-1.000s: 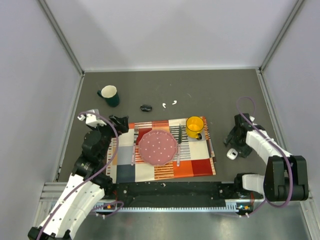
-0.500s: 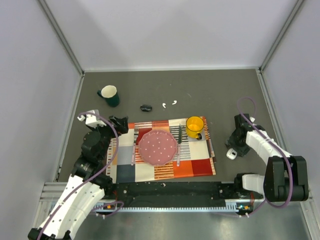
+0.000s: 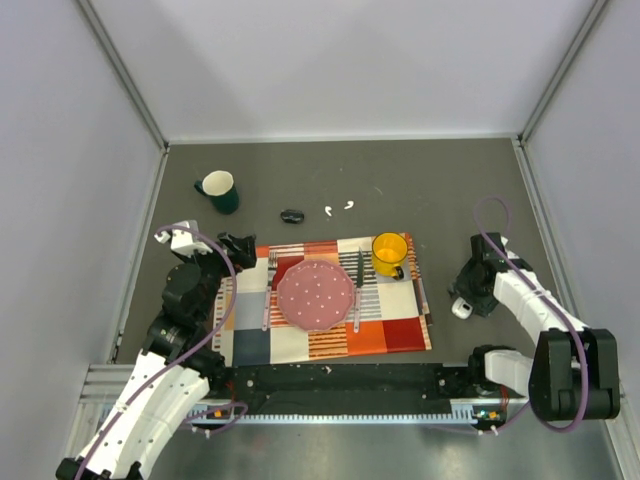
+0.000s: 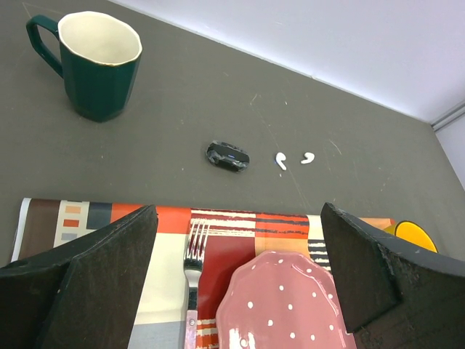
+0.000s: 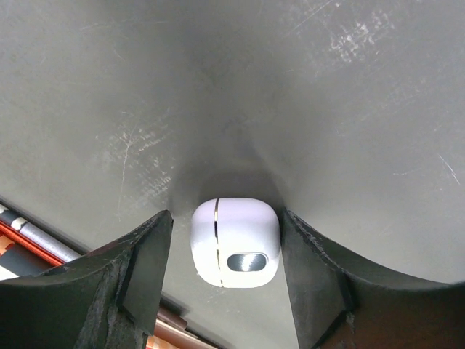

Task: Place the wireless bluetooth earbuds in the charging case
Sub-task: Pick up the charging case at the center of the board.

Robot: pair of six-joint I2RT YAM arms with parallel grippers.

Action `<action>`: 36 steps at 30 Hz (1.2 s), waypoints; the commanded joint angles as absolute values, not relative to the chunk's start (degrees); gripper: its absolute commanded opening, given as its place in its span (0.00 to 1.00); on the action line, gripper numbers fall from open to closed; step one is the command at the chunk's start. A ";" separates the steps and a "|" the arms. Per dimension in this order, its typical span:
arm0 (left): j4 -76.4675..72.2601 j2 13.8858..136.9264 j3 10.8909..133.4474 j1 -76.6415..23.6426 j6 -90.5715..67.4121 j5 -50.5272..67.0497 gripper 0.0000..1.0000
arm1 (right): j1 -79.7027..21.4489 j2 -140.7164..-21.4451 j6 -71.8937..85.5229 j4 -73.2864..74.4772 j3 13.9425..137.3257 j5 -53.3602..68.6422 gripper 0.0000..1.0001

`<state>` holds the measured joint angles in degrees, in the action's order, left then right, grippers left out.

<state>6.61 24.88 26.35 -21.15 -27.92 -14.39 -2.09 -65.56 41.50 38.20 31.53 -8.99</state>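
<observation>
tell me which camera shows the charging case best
Right wrist: the charging case sits large between the fingers, seam and dark mark clear. Top external shows only a small white speck; left wrist misses it.

earbuds (image 3: 328,211) behind placemat (image 3: 392,336), case (image 3: 461,309) right of it

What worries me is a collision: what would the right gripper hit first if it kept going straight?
Probably the table: the right gripper straddles the charging case, so its fingertips would land either side of it. Remaining depth is unclear.
</observation>
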 commanded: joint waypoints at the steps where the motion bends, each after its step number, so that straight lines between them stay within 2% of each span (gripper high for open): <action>1: 5.54 24.26 27.42 -21.01 -27.16 -14.06 0.99 | -3.08 -65.39 41.48 38.58 30.85 -6.68 0.58; 5: 5.89 24.00 27.51 -21.01 -26.98 -14.50 0.99 | -3.08 -65.92 41.75 38.32 30.76 -6.77 0.52; 8: 6.15 23.99 27.69 -21.01 -26.98 -14.50 0.99 | -3.16 -65.31 41.05 37.53 30.76 -5.81 0.31; 9: 6.07 24.08 27.77 -20.92 -26.98 -14.15 0.99 | -3.08 -64.87 41.13 37.36 30.67 -5.19 0.11; 10: 5.80 24.08 27.86 -21.00 -27.07 -13.72 0.99 | -3.16 -64.34 41.13 37.09 30.59 -4.49 0.05; 12: 5.45 24.34 28.30 -20.92 -27.07 -11.70 0.99 | -3.16 -62.15 40.96 35.95 30.50 -1.51 0.01; 21: 0.53 23.55 28.04 -21.01 -27.16 -0.01 0.99 | -3.16 -50.20 43.94 35.77 31.72 5.26 0.00; 29: -7.82 25.22 28.21 -21.09 -27.51 17.82 0.99 | -3.08 -40.70 51.85 36.65 37.16 11.86 0.00; 36: -13.17 25.31 27.42 -22.85 -27.68 18.46 0.99 | -3.16 -38.32 56.60 36.65 47.19 15.55 0.00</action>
<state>-5.10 25.15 26.35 -21.50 -27.73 15.81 -2.63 -39.18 52.71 38.57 40.36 11.92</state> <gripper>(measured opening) 0.990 0.417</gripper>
